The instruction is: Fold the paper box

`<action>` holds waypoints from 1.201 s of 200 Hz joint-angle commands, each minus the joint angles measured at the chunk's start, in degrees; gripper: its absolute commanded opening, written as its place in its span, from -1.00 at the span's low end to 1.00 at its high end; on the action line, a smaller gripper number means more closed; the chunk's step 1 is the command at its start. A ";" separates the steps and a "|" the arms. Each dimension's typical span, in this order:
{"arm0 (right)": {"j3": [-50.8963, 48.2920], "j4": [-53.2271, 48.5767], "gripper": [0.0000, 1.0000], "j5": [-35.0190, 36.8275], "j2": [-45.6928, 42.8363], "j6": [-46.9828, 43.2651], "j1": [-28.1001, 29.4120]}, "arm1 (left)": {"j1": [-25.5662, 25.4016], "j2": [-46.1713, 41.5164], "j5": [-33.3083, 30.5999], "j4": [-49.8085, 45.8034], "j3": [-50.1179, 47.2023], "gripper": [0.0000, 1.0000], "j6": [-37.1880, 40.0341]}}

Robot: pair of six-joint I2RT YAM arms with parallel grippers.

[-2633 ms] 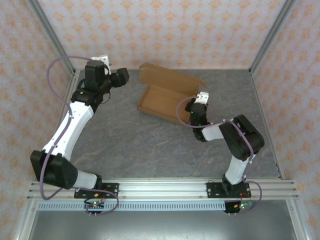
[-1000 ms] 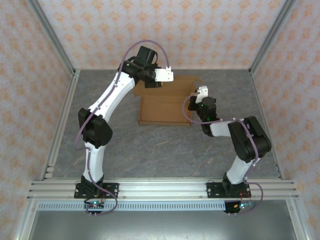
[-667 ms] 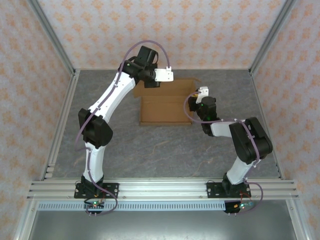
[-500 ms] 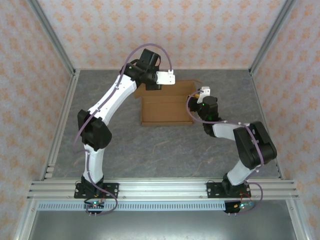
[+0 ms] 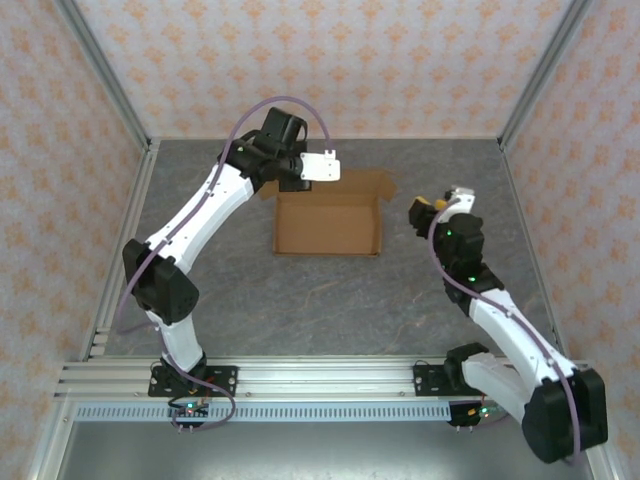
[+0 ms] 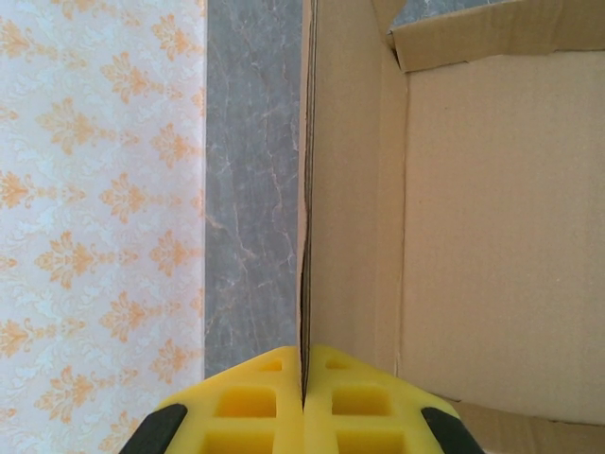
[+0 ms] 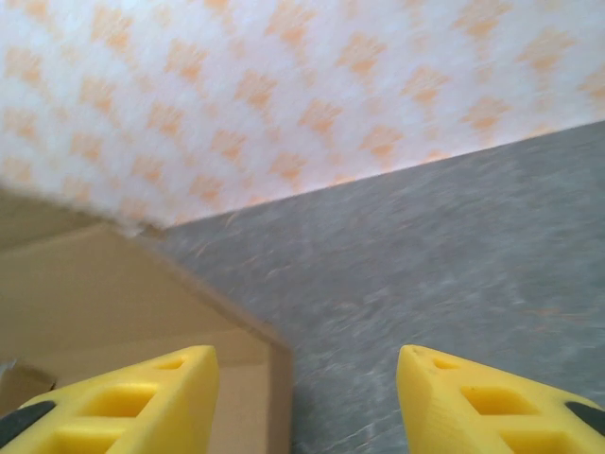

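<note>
The paper box (image 5: 328, 225) is laid open at the middle of the table (image 5: 300, 300), with its long axis running left to right. Its rear panel (image 6: 345, 189) is stood upright and is clamped edge-on in the fully closed jaws of the left gripper (image 6: 304, 383), the nearer arm. The right gripper (image 5: 427, 207) is positioned off the box's right end, apart from it. Its jaws are parted, apparently about halfway, and nothing is held.

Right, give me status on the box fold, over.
Left gripper shut on the paper box far wall. Right gripper open, off the box's right side, touching nothing. Box on table, top open. No obstruction seen.
</note>
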 commanded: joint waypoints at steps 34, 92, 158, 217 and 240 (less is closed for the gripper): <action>21.03 -20.21 -0.11 -12.06 18.77 9.05 -9.31 | -1.47 -5.36 -1.91 8.64 -8.25 -1.00 2.43; 29.49 -22.31 -0.33 -32.86 38.54 10.87 -8.80 | -1.65 -4.72 -2.32 7.75 -7.15 -1.00 1.32; 25.84 -19.03 -0.43 -41.60 40.07 12.28 -7.73 | -1.72 -3.96 -2.93 7.60 -6.47 -1.00 0.63; 24.36 -15.22 -0.43 -43.39 41.72 15.78 -5.55 | -2.67 -3.50 -4.27 7.71 -6.88 -1.00 1.26; 23.01 -12.92 -0.43 -43.05 42.72 18.15 -5.11 | -3.28 -4.20 -5.15 8.82 -8.48 -1.00 2.55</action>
